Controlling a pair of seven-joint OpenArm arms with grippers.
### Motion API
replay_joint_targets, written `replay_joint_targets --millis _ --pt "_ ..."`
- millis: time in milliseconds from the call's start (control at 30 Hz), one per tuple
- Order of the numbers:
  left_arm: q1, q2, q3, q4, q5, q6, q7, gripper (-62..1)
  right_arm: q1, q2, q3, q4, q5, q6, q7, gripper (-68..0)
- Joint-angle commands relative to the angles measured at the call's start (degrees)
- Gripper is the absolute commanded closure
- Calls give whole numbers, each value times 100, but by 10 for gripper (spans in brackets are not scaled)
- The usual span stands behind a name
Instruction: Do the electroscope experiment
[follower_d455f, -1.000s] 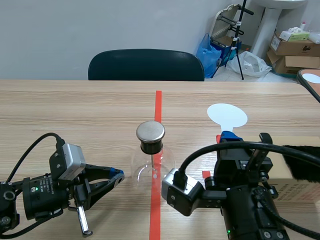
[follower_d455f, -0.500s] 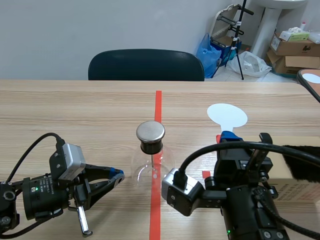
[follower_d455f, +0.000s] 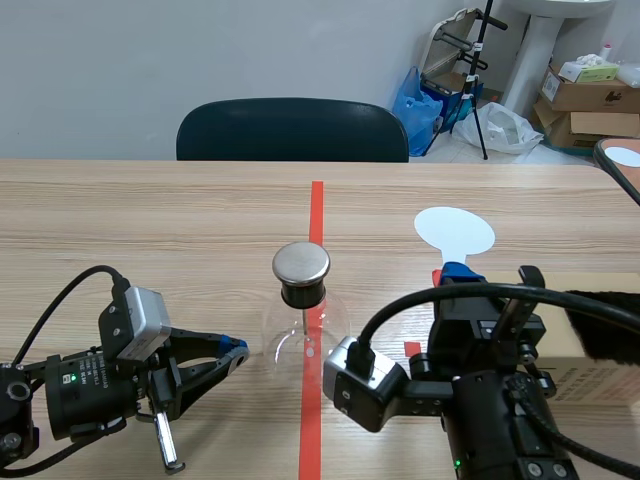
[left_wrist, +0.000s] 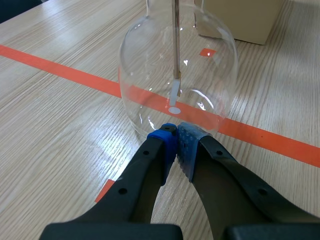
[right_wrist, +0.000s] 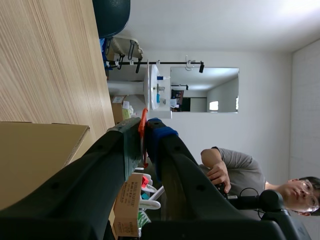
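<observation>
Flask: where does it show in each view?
Scene view: flask at the middle, on the tape line, ahead of the left gripper.
Left wrist view: flask just ahead of the shut left gripper, over the tape line.
Right wrist view: not in it.
Shared landmark: the box, in all three.

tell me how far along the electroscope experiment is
Done: the right claw is shut on the orange handle of the white paddle. In hand: the paddle is held off to the side of the electroscope, apart from its metal cap. Left: bringing the paddle to the cap; the strip inside the flask hangs straight down. The left claw is shut, empty, its tips at the flask's base.
</observation>
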Motion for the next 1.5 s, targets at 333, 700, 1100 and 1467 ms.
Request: replay_joint_targets --millis 333,700,1100,1467 --pt "0 -2 -2 50 -76 33 -66 -31 66 28 13 101 -4 -61 -24 -11" --pt "0 -2 -2 50 -76 33 -66 -32 66 28 13 101 -4 -61 -22 -11" --pt "0 -2 -2 50 -74 33 -66 -31 66 28 13 101 -4 -61 -22 -11" --pt "0 -2 -2 50 -74 33 -66 -31 68 28 13 101 -4 -61 330 -11"
